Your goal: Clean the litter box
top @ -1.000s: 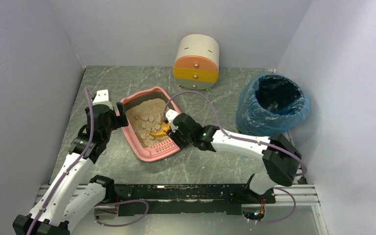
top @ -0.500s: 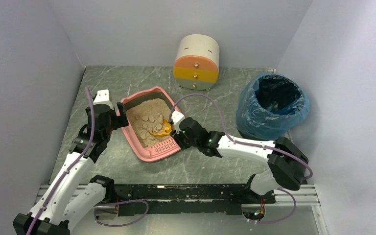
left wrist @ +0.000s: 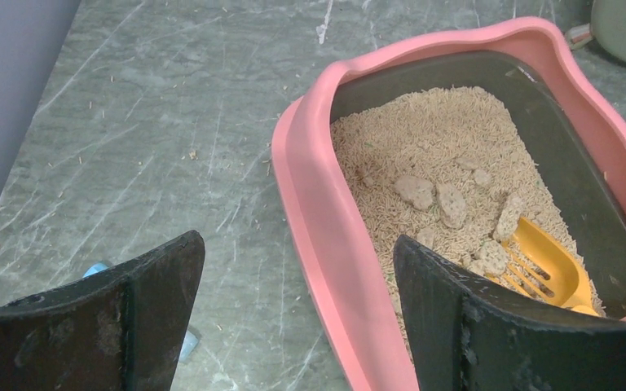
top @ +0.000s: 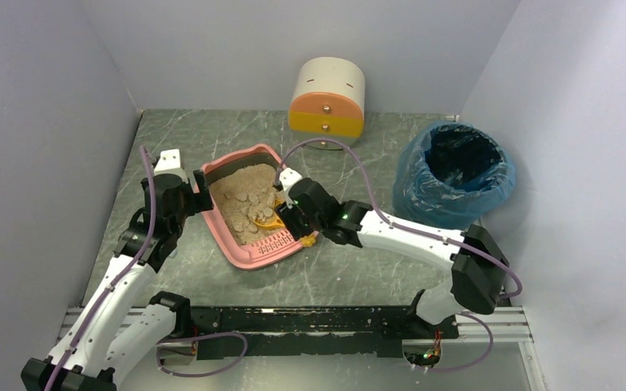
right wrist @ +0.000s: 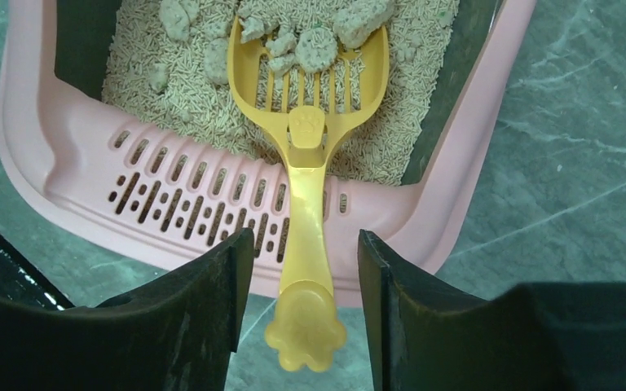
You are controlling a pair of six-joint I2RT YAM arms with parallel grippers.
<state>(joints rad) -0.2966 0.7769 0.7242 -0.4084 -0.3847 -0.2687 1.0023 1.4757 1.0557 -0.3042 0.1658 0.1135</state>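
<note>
The pink litter box [top: 249, 259] lies left of centre, filled with beige litter and several clumps [right wrist: 318, 49]. A yellow scoop [right wrist: 310, 187] rests with its head in the litter, clumps on it, and its handle across the slotted ledge [right wrist: 179, 204], the paw-shaped end past the rim. My right gripper [right wrist: 306, 244] is open, its fingers on either side of the handle and apart from it. My left gripper [left wrist: 297, 244] is open and straddles the box's left rim [left wrist: 310, 204] without touching it. The scoop also shows in the left wrist view [left wrist: 546, 261] and the top view [top: 269, 218].
A round bin with a blue liner [top: 455, 175] stands at the right. A cream-and-orange round drawer unit [top: 327, 104] stands at the back. Walls close in the left, back and right sides. A small blue scrap [left wrist: 94, 269] lies on the table left of the box.
My right gripper has risen a little over the box's near end. The scoop's handle end now sticks out beyond the rim below it. The left arm has not moved.
</note>
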